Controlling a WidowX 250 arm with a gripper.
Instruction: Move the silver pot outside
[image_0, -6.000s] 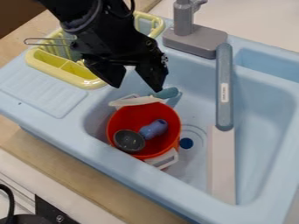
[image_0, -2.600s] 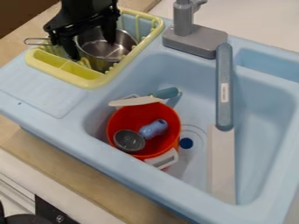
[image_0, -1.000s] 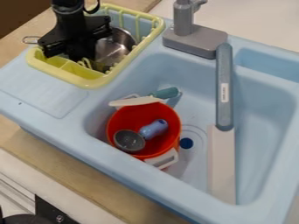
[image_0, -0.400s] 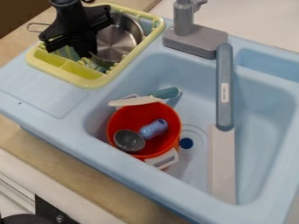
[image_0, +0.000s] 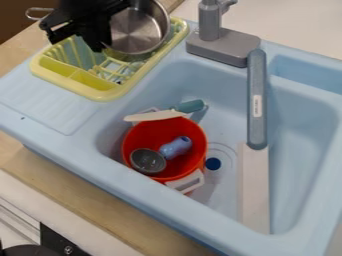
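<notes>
The black claw (image_0: 100, 46) has a tight pinch on the near side of the silver pot (image_0: 138, 34), and the pot looks to be held up over the back part of the yellow dish rack (image_0: 100, 96), right beside the claw. The job now seems to be to lift it out and take it clear of the rack. The claw should keep its squeeze firm and go up a bit more before it goes sideways, so the bottom of the pot does not bump the rack's edge or catch on its little bars. It should go slow, too, since the pot hangs from one side and could swing or slip. The wire handle (image_0: 40, 9) pokes out past the other side of the claw, so it needs room as well. Then the pot could be set down softly, flat on its bottom, on the table (image_0: 19, 45) out past the rack, and only then let go. The pot is round and shiny, like a small metal bowl with straight sides. Its open top faces up, tipped a little if at all, and its gray inside has bright spots and nothing in it that I can see. Farther from the claw is the gray tap (image_0: 224, 47), and down in the blue sink (image_0: 294, 150) is a red bucket (image_0: 157, 132), well away from the pot.
</notes>
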